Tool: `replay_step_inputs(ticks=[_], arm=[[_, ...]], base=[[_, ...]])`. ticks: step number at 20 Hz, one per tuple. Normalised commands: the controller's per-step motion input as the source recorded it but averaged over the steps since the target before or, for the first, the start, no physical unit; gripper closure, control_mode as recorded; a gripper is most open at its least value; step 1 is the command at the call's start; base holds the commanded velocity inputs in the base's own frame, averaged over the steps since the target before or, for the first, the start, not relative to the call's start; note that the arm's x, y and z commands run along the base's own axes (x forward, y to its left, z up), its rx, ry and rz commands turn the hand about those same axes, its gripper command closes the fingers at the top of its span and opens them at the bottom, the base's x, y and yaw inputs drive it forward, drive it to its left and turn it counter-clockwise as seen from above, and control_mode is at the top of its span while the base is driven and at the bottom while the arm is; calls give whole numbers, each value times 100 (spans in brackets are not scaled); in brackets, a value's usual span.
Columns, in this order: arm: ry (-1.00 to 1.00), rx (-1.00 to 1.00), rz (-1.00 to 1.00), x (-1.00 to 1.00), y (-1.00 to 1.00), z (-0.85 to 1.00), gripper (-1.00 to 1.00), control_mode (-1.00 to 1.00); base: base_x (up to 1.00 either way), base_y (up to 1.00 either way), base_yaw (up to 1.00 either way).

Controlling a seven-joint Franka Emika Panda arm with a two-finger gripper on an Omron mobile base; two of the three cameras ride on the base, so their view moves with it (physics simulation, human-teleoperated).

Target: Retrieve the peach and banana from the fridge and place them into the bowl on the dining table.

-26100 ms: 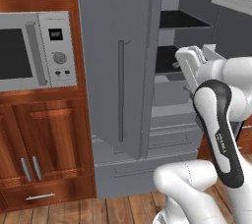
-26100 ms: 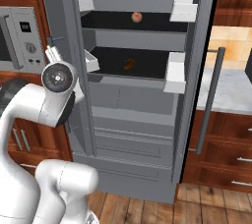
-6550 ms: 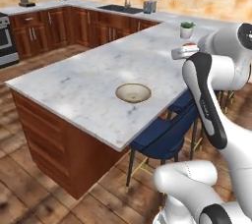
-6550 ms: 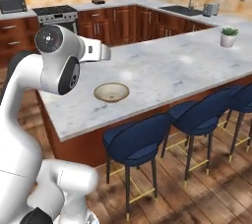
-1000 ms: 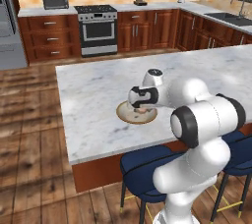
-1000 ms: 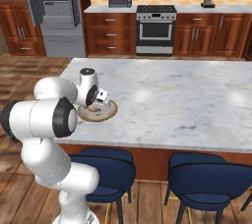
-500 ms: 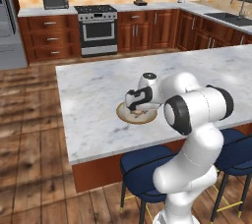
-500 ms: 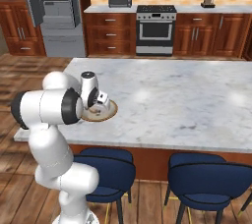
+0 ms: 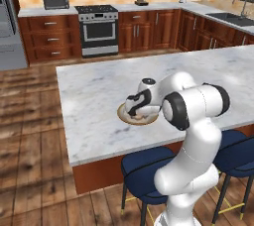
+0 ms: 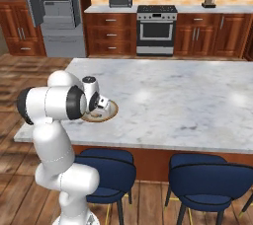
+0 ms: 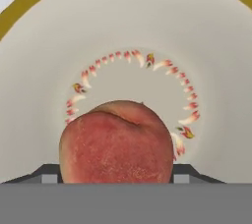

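A reddish peach (image 11: 116, 142) sits between my two dark fingertips (image 11: 49, 173), and my gripper (image 11: 116, 176) is shut on it. Right under the peach is the bowl (image 11: 206, 46), pale inside with a ring of small red marks and a tan rim. The base views show my gripper (image 9: 135, 111) (image 10: 101, 105) pointing down into the bowl (image 9: 121, 115) (image 10: 111, 113) on the dining table (image 9: 94, 86) (image 10: 173, 95), near its front edge. The grey fridge (image 10: 54, 7) stands far back with its doors open. The banana is out of view.
Blue stools (image 9: 149, 163) (image 10: 106, 169) stand under the table's near edge, by my base. A stove (image 9: 99, 27) (image 10: 155, 21) and wood cabinets line the back wall. A wide bare stretch of marble (image 10: 197, 105) runs to the right of the bowl.
My hand has sunk slightly lower into the bowl and my elbow has shifted a little. The peach stays in the grip.
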Motion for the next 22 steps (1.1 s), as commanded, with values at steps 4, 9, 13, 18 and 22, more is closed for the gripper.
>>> replay_step_inputs(ticks=[4, 9, 13, 18, 22], arm=[[0, 0, -4, -5, 0, 2, -100, -100], [-5, 0, -9, -15, -6, 80, -100, -100], [-5, 0, -7, -11, 0, 100, -100, -100], [-10, 0, -5, -86, -34, 85, -100, -100], [-21, 2, -1, -100, -55, 85, -100, -100]], base=[[0, 0, 0], [0, 0, 0], [0, 0, 0], [0, 0, 0], [0, 0, 0]])
